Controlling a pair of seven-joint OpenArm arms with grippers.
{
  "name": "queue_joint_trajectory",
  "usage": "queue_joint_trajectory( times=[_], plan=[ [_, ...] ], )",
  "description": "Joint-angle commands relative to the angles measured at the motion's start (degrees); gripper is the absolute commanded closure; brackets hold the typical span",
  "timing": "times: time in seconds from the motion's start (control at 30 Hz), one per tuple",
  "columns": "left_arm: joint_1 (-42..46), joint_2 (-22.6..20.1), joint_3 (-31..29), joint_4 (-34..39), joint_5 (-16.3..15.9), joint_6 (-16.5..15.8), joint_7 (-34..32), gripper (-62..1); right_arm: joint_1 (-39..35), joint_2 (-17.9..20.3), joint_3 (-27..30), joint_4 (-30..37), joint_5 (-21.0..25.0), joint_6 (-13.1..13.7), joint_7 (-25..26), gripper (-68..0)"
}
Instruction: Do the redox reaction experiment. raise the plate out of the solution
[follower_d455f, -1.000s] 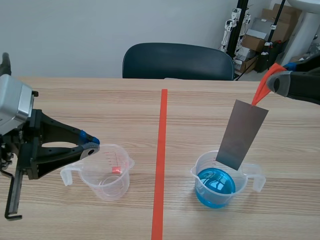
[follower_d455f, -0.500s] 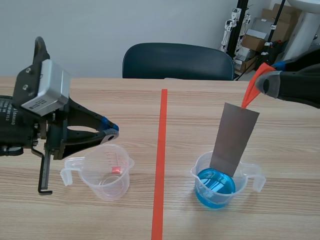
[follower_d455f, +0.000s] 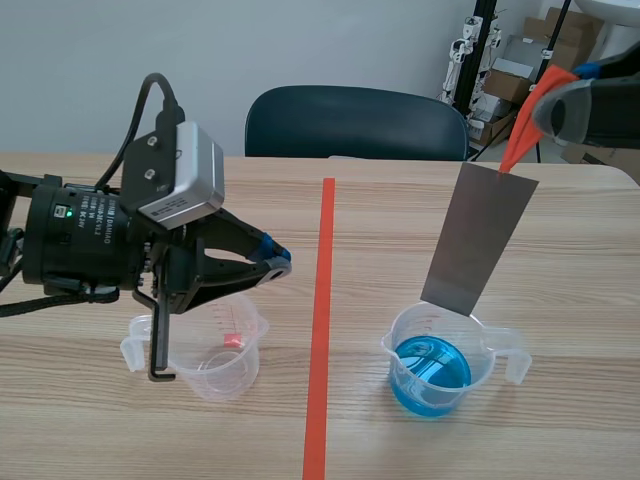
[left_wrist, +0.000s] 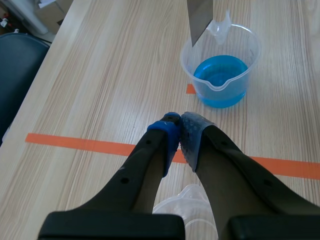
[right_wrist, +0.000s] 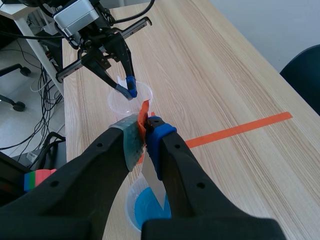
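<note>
Setting: a robotics test room or lab, not a wet chemistry lab. Evidence:
- Light wooden table (follower_d455f: 400, 210) with an orange-red tape line (follower_d455f: 322, 300) down its middle.
- Plain white wall (follower_d455f: 150, 60) behind the far edge, and a dark chair (follower_d455f: 355, 122) at that edge.
- Cardboard boxes (follower_d455f: 525, 60) stacked past the far right corner.
- Loose cables (right_wrist: 50, 115) on the floor beside the table.
- Glassware is only plastic: a measuring beaker of blue solution (follower_d455f: 432, 365) and a second clear beaker (follower_d455f: 215, 355).

Left wrist view: plate (left_wrist: 200, 15) cut off by the frame edge, only its lower corner seen. Empty beaker (left_wrist: 186, 196) mostly hidden under left gripper (left_wrist: 180, 132). Right wrist view: blue-solution beaker (right_wrist: 130, 200) partly masked by right gripper (right_wrist: 145, 131). Beaker graduations too small to read
</note>
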Motion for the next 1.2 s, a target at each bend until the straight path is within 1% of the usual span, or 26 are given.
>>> queue_joint_trajectory(
  times=[0.0, 0.07, 0.2, 0.4, 0.47, 0.53, 0.67, 0.8, 0.9, 1.17],
  plan=[
    [-0.81, 0.83, 0.26, 0.81, -0.81, 0.09, 0.24, -3.8, 0.70, 0.63, 0.76, 0.52, 1.73, 0.87, 1.05, 0.2],
    [-1.27, 1.64, 0.42, 0.81, -0.79, 0.11, 1.36, -3.8, 0.70, 0.85, 0.76, 0.59, 2.36, 0.87, 1.09, 0.2],
    [-1.51, 2.67, 0.42, 0.76, -0.79, 0.13, 1.42, -3.8, 0.70, 1.44, 0.81, 0.59, 2.40, 0.87, 1.11, 0.2],
    [-2.62, 3.45, 0.42, 0.74, -0.81, 0.04, 2.49, -3.8, 0.70, 4.44, 0.81, 1.22, 5.60, 0.87, 1.11, 0.2],
    [-2.86, 3.91, 0.44, 0.74, -0.81, -0.33, 2.62, -3.8, 0.70, 5.40, 0.81, 1.22, 6.34, 0.87, 1.31, 0.2],
    [-3.02, 4.55, 0.44, 0.74, -0.81, -1.36, 2.75, -3.8, 0.72, 6.16, 0.81, 1.22, 7.32, 0.87, 1.36, 0.2],
    [-2.99, 5.38, 0.79, 0.74, -0.79, -1.60, 3.96, -3.8, 0.85, 7.72, 0.81, 1.22, 8.52, 0.87, 1.92, 0.2],
    [-3.19, 6.14, 0.79, 0.74, -0.79, -1.55, 3.93, -3.8, 0.85, 8.94, 0.81, 1.22, 8.83, 0.87, 2.84, 0.2],
    [-3.15, 6.67, 0.79, 0.74, -0.76, -1.57, 4.00, -3.8, 0.85, 9.73, 0.81, 1.22, 10.03, 0.87, 2.93, 0.2],
    [-3.17, 7.67, 0.79, 0.74, -0.57, -1.57, 4.37, -3.8, 0.87, 11.32, 0.81, 1.53, 10.08, 0.87, 4.33, 0.2]
  ],
)
